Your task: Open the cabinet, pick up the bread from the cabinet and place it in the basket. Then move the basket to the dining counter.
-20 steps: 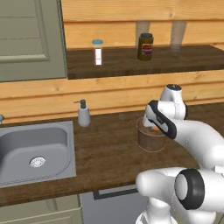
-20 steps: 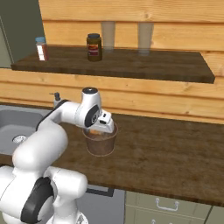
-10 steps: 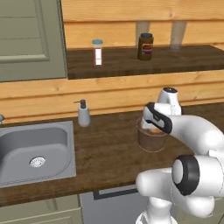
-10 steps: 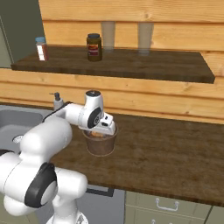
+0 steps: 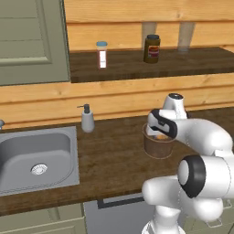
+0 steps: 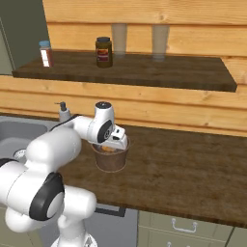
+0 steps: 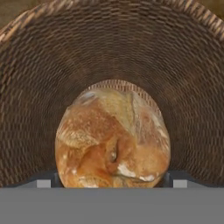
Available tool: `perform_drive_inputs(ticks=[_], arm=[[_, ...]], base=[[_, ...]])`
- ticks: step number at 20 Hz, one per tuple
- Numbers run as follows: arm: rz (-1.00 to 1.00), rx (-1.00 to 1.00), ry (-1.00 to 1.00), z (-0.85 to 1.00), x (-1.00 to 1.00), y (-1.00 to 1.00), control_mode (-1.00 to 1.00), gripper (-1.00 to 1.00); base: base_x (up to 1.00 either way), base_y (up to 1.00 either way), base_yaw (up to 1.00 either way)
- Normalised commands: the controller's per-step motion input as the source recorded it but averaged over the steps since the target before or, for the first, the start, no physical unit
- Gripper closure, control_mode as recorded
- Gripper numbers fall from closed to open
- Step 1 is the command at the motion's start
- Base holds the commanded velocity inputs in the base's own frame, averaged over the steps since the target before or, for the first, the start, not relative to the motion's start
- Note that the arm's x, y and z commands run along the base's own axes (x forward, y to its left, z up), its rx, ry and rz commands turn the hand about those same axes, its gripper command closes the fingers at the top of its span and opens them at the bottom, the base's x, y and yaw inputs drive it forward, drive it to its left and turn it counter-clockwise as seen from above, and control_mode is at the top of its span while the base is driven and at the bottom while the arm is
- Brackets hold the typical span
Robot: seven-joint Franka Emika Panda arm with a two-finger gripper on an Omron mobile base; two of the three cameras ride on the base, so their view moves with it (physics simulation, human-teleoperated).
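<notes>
A steel sink [image 5: 36,157] is set at nine o'clock; a soap dispenser [image 5: 87,119] (upright) stands beside it, a dark jar [image 5: 152,48] and white bottle [image 5: 102,54] at twelve.

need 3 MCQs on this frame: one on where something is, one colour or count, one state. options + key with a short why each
1. Where is the bread?
A. on the shelf
B. inside the basket
C. in the sink

2. What colour is the cap of the small bottle on the shelf board?
A. blue
B. red
C. black

3. How does the gripper stand?
A. shut on the soap dispenser
B. shut and empty
C. shut on the bread

Key:
1 B: the hand view shows the loaf between the fingertips, ringed by basket wall.
2 A: the left base view shows a blue cap on the white bottle.
3 C: the fingertips grip either side of the loaf in the hand view.
</notes>
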Motion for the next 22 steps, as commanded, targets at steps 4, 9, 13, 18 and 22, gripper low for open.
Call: perform_drive_inputs(ticks=[4,9,13,18,22], arm=[[0.0,0.0,0.0,-0.01,0.08,0.0,-1.0,-1.0],[0.0,0.0,0.0,0.0,0.0,0.0,-1.0,-1.0],[0.0,0.0,-0.01,-0.01,0.03,0.0,-1.0,-1.0],[-0.03,0.0,-0.06,0.03,-0.05,-0.02,-1.0,-1.0],[-0.17,0.0,-0.09,0.22,-0.82,-0.09,-1.0,-1.0]], base=[[0.0,0.0,0.0],[0.0,0.0,0.0],[0.0,0.0,0.0],[0.0,0.0,0.0],[0.0,0.0,0.0]])
